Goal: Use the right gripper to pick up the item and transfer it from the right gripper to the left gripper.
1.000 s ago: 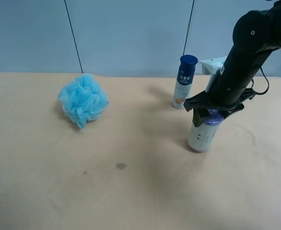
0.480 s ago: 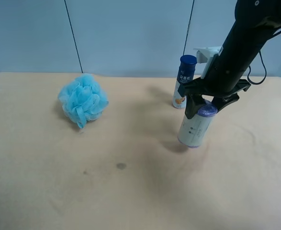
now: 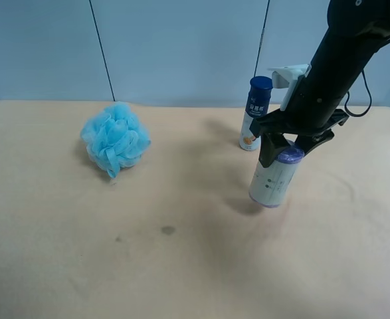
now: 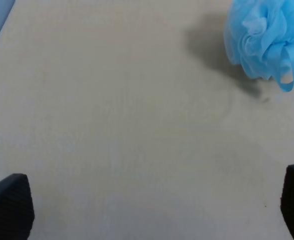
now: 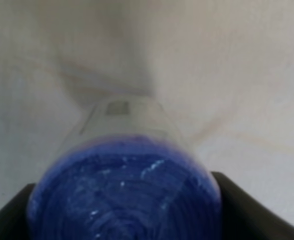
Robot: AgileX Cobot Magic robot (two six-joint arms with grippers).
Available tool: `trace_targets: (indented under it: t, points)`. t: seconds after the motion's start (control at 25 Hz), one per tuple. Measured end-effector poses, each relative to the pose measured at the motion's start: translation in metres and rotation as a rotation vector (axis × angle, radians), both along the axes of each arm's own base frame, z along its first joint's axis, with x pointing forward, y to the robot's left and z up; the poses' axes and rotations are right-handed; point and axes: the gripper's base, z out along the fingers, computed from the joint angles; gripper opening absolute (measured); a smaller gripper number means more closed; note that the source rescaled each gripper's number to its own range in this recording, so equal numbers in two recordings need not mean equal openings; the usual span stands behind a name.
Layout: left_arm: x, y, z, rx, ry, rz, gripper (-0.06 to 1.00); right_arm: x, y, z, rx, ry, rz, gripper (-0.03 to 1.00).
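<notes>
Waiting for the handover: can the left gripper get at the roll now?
Probably, once nearer: right gripper holds the roll by its top, leaving its side bare; left gripper stands open.

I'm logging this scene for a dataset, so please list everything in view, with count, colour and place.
roll: one, white with purple ends, tilted, gripped at its top end, near the bottle
bottle: one, white with dark blue cap, upright at the table's far side
pouf: one, light blue, on the table, in the high view's left part
table: one, beige, with a small dark spot
wall: blue-grey panels, behind the table
right arm: one, black, white block near the wrist
right end effector: one, black, shut on the roll
left end effector: one, black, open over bare table near the pouf
</notes>
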Motion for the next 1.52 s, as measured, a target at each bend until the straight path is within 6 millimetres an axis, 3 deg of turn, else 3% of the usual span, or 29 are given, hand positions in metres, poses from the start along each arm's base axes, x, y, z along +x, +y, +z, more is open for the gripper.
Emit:
trace_targets:
  t: [1.52]
  points:
    - [-0.0001,0.0009,0.0018,-0.011,-0.003,0.017,1.0,0.0,0.0,0.0,-0.003,-0.007,0.035,0.01]
